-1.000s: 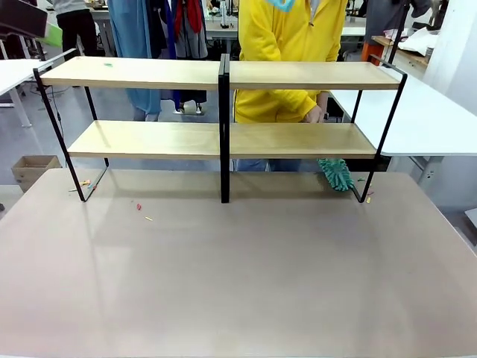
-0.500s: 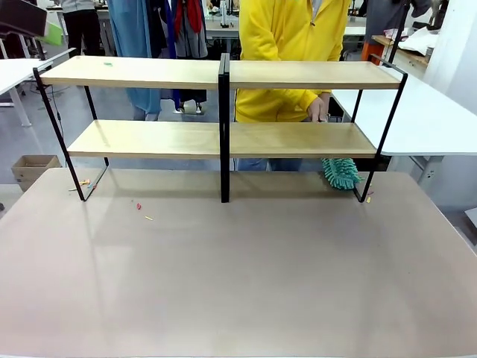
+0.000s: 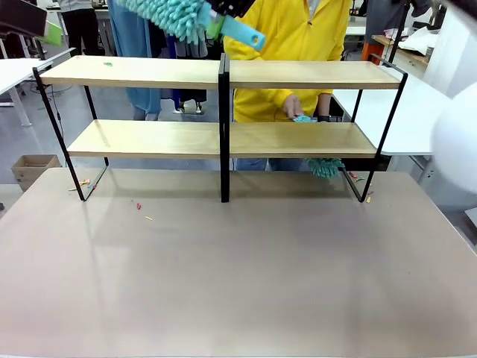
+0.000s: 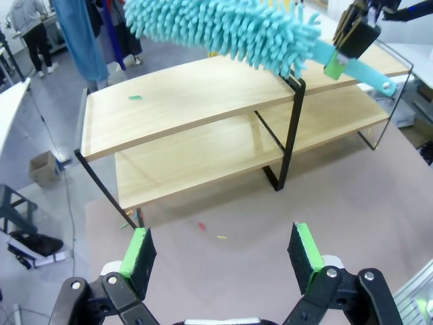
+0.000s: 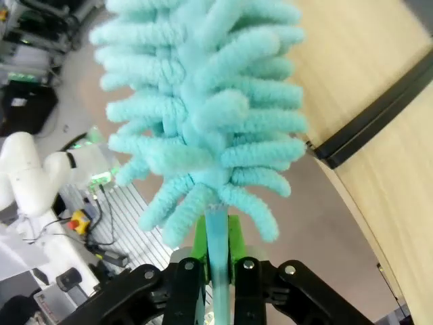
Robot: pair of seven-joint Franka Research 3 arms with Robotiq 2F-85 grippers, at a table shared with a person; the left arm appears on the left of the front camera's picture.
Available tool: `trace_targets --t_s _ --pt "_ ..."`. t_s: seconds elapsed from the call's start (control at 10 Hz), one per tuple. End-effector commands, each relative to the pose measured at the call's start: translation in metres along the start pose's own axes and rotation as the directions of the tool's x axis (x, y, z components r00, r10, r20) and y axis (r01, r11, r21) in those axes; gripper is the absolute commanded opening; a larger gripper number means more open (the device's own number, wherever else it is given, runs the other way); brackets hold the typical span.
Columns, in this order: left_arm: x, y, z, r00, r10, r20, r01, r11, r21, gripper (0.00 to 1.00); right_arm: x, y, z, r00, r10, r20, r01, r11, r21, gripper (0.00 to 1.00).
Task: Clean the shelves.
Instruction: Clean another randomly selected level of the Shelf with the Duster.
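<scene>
1. Left gripper (image 4: 222,252): jaws apart and empty, over the table (image 3: 238,283), well apart from the shelves (image 3: 149,72).
2. The shelves stand at the table's far side. They look stiff but light, so hard wiping may slide them; the divider (image 3: 224,127) seems the firm place to hold.
3. Right gripper (image 5: 216,252): clamped on the handle of a soft duster (image 3: 175,13), which hangs above the top left board.
4. Person's hand (image 3: 292,108): at the lower right board.

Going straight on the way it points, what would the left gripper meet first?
The left gripper would probably meet the lower board of the shelves, or the table just before it; depth is unclear.
</scene>
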State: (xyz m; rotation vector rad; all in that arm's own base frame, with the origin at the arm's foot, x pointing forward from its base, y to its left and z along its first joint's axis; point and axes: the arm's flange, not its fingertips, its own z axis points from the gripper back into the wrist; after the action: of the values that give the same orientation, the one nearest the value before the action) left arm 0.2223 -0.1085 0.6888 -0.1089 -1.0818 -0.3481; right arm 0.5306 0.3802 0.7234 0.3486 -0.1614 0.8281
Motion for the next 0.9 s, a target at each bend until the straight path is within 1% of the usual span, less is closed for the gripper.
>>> trace_targets --t_s 0.0,0.1,0.2,0.7,0.8 --pt "-0.001 0.001 0.001 1.0 0.001 0.003 -0.001 1.0 -0.005 1.0 0.137 -0.015 0.075 0.999 -0.036 -0.04 0.033 0.997 -0.072 0.12" --pt "-0.001 0.001 0.001 1.0 0.001 0.003 -0.001 1.0 -0.005 1.0 0.15 -0.014 0.076 0.999 -0.033 -0.01 0.032 0.995 -0.092 0.12" --pt "-0.001 0.001 0.001 1.0 0.001 0.003 -0.001 1.0 -0.005 1.0 0.001 -0.001 -0.005 1.0 -0.004 -0.014 0.004 1.0 -0.019 0.12" --pt "-0.001 0.001 0.001 1.0 0.001 0.003 -0.001 1.0 -0.005 1.0 0.001 -0.001 -0.005 1.0 -0.004 -0.014 0.004 1.0 -0.019 0.12" --pt "-0.001 0.001 0.001 1.0 0.001 0.003 -0.001 1.0 -0.005 1.0 0.001 -0.003 -0.006 1.0 -0.008 -0.018 0.007 0.999 -0.034 0.12"
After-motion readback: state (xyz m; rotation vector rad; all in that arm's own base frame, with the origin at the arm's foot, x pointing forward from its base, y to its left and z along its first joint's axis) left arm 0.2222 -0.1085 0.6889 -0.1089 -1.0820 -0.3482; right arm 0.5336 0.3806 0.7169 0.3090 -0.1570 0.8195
